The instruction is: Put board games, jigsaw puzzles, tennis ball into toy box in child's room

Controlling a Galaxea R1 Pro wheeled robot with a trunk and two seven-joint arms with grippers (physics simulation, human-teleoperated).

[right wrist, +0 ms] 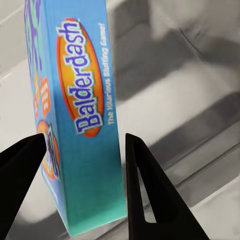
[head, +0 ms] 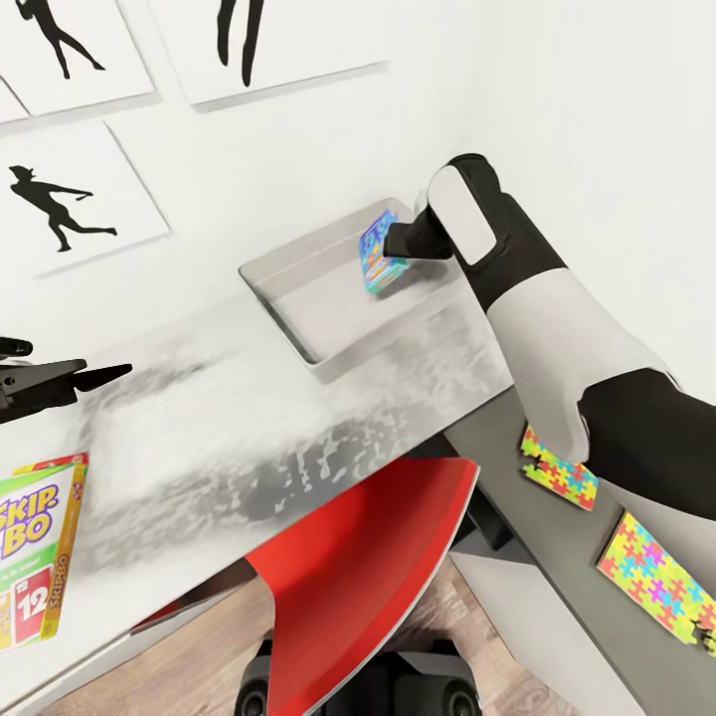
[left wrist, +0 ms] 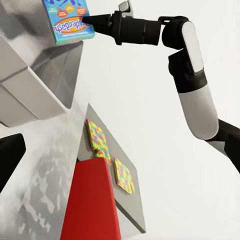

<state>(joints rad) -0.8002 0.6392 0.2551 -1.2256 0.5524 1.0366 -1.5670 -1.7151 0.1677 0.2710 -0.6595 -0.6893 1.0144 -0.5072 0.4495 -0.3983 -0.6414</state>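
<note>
- R gripper [head: 390, 239]: fingers on either side of the Balderdash game box [head: 379, 251], clamped on it, over the toy box [head: 298, 323] interior.
- L gripper [head: 94, 378]: fingers apart, holds nothing, above the table [head: 249, 438].
- Skip-Bo box [head: 40, 547]: flat on table near L edge.
- 2 jigsaw puzzles [head: 559, 469] [head: 658, 579]: on grey surface, R side.

Right tool [head: 390, 240] gripping blue board game [head: 379, 253], holding it on edge, tilted, over far right corner of toy box [head: 298, 328]. Toy box sitting at counter's [head: 229, 438] far edge, against white wall. Left tool [head: 94, 377] hovering over counter's left side, fingers pointing right, nothing between them. Skip-Bo box [head: 38, 552] lying flat at left edge. Two jigsaw puzzles [head: 559, 469] [head: 658, 581] lying on grey right part, nearer one partly hidden under right arm. Red chair back [head: 363, 567] standing at near edge.
</note>
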